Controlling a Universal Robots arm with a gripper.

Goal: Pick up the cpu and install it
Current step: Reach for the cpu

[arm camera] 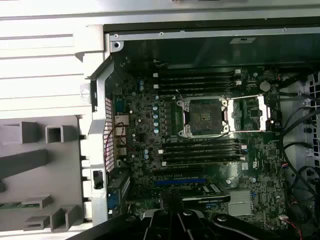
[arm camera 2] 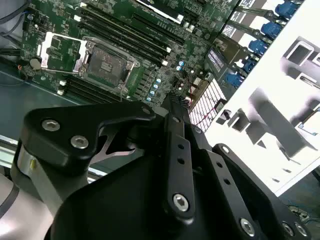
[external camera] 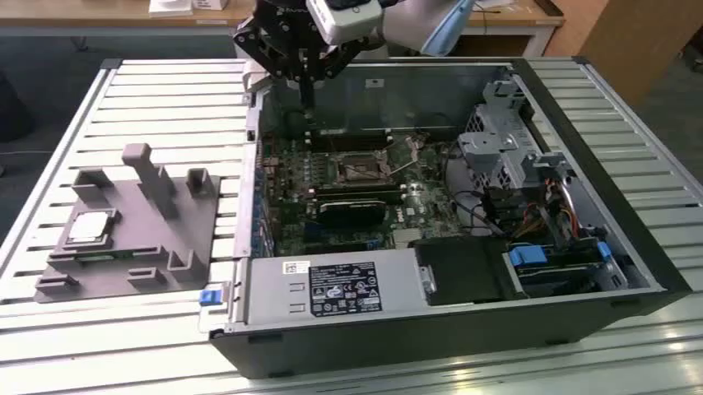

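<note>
The gripper [external camera: 306, 97] hangs above the open computer case [external camera: 439, 333], fingers pressed together, grasping nothing. The cpu [external camera: 90, 228] lies on the grey tray [external camera: 189, 220], at the exterior view's left.

Work area: slatted bench, desk behind.
Pale metal slatted table [external camera: 154, 99] forms the work surface; wooden-topped desk [external camera: 88, 15] stands beyond it; wooden panel [external camera: 643, 37] at the exterior view's right; grey-blue floor [external camera: 66, 49] between; lighting even.

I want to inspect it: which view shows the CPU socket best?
First wrist view: the CPU socket is seen from above, whole and open. The second wrist view shows the socket obliquely; the exterior view shows the socket from afar.
</note>
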